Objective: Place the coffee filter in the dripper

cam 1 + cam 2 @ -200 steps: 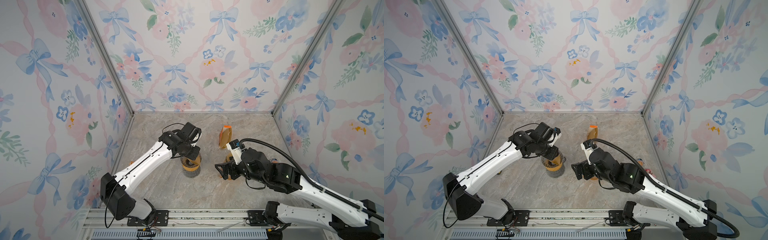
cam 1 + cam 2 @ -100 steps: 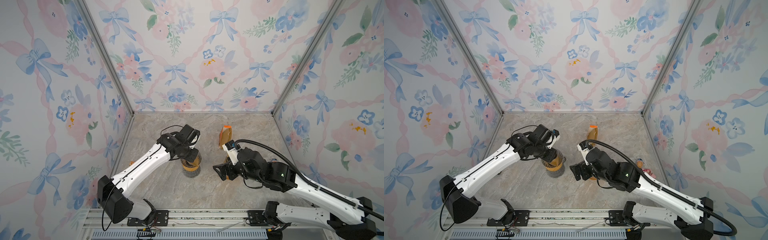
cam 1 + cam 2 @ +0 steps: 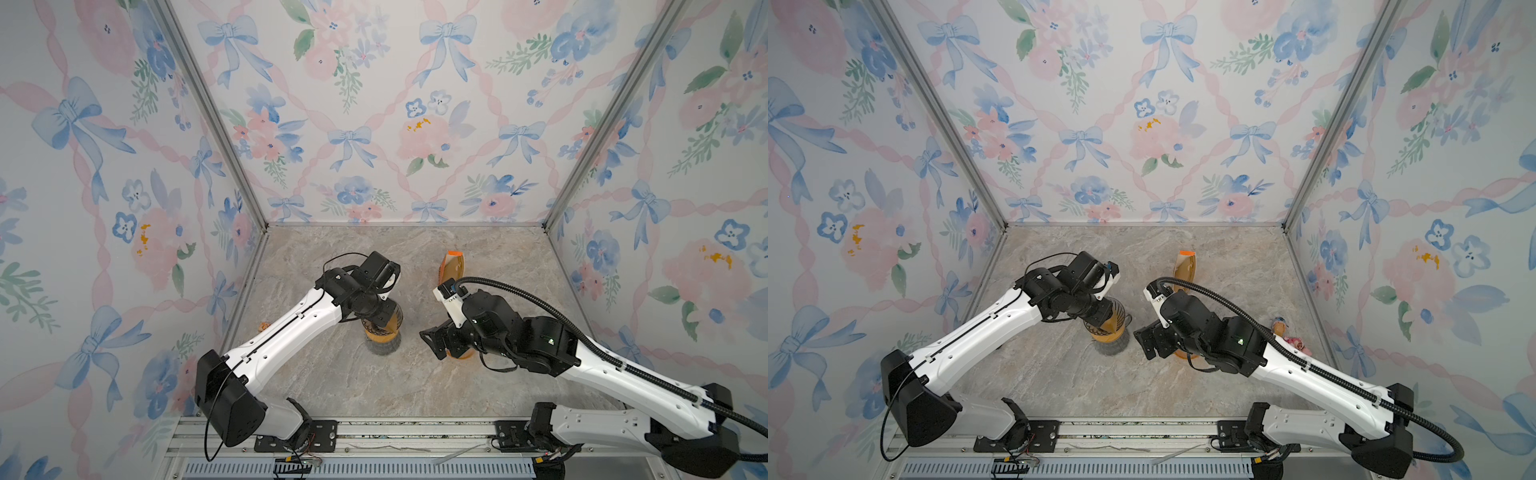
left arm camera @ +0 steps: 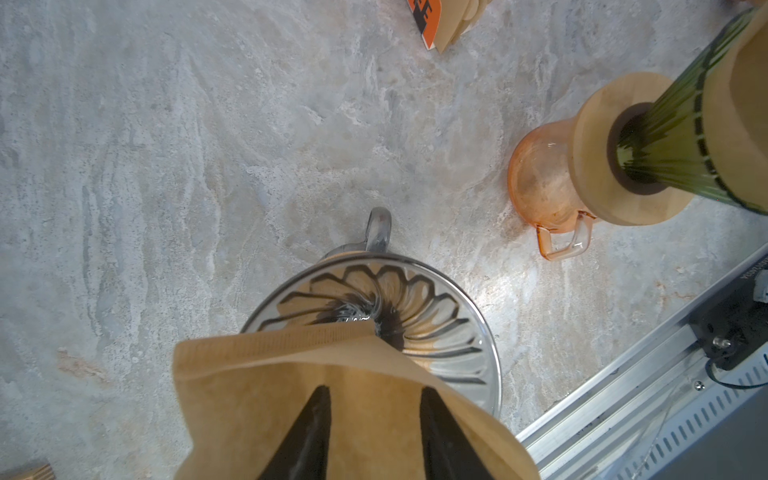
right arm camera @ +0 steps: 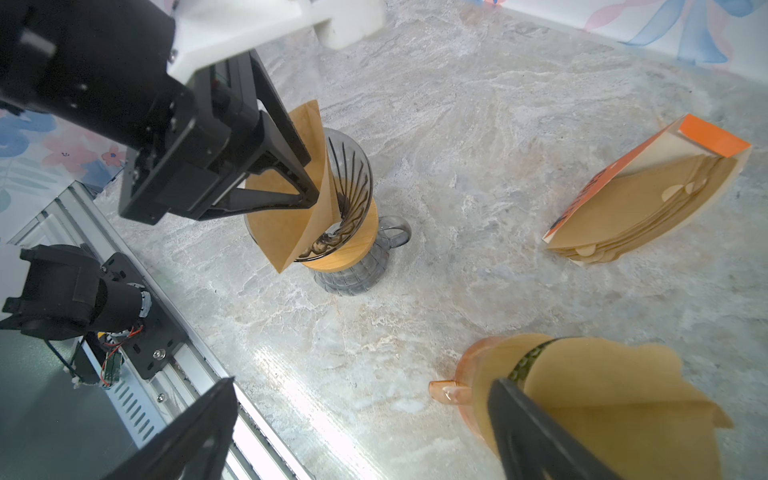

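The coffee filter (image 4: 249,395), a brown paper cone, hangs tilted over the clear ribbed dripper (image 4: 478,328). Its pointed end reaches into the dripper's bowl and the rest leans out over the rim. The dripper (image 5: 357,166) sits on a wooden collar on a grey glass server. My left gripper (image 4: 374,390) holds the filter (image 5: 274,216), with its fingers a little apart inside the folded paper. In both top views the left wrist covers most of the dripper (image 3: 395,320) (image 3: 1119,311). My right gripper (image 5: 361,415) stands wide open with only bare floor between its fingers (image 5: 519,415).
A green dripper with a filter in it stands on an orange glass server (image 4: 540,183) (image 5: 469,374), right beside one right finger. A pack of filters with an orange top (image 5: 648,199) (image 3: 451,266) lies further back. An aluminium rail (image 3: 374,432) runs along the front.
My right gripper has drifted a little to the left, toward the middle. The left gripper with the filter has stayed over the dripper almost without moving.
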`<state>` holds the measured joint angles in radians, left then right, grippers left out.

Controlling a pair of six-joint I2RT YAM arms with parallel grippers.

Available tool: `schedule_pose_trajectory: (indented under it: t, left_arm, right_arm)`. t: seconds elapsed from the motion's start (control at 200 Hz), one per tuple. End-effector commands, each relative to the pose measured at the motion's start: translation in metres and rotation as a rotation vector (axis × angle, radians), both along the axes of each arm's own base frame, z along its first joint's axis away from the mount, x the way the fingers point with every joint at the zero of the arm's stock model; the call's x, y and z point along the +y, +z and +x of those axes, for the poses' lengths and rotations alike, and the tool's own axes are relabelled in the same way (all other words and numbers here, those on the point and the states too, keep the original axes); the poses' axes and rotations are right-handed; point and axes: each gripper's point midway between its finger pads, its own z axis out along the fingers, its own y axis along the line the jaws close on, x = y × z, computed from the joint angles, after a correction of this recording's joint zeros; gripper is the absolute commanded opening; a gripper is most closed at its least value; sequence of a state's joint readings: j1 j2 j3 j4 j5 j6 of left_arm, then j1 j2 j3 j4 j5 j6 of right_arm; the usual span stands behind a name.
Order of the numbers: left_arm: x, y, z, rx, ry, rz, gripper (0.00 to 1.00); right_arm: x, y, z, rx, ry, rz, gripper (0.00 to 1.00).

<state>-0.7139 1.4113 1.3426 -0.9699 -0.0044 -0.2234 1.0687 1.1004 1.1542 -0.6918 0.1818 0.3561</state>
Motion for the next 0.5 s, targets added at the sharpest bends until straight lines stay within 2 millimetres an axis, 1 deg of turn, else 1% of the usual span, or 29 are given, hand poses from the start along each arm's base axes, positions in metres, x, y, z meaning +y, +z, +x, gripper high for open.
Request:
schedule_pose_trajectory:
  t: [0.0, 0.145, 0.285, 0.495]
  left_arm:
    - [0.001, -0.015, -0.002, 0.023, -0.014, 0.040, 0.39]
    - [-0.001, -0.017, 0.000, 0.020, -0.016, 0.038, 0.39]
    - [-0.006, -0.010, 0.002, 0.014, -0.021, 0.017, 0.40]
    - [-0.007, -0.005, 0.004, -0.004, -0.032, 0.014, 0.40]
  right_arm:
    - [0.004, 0.009, -0.004, -0.006, 0.028, 0.011, 0.96]
    - [0.009, 0.014, -0.004, -0.014, 0.040, 0.032, 0.96]
    - [0.014, 0.021, -0.006, -0.015, 0.071, 0.022, 0.96]
    - [0.017, 0.021, -0.007, -0.019, 0.111, -0.025, 0.96]
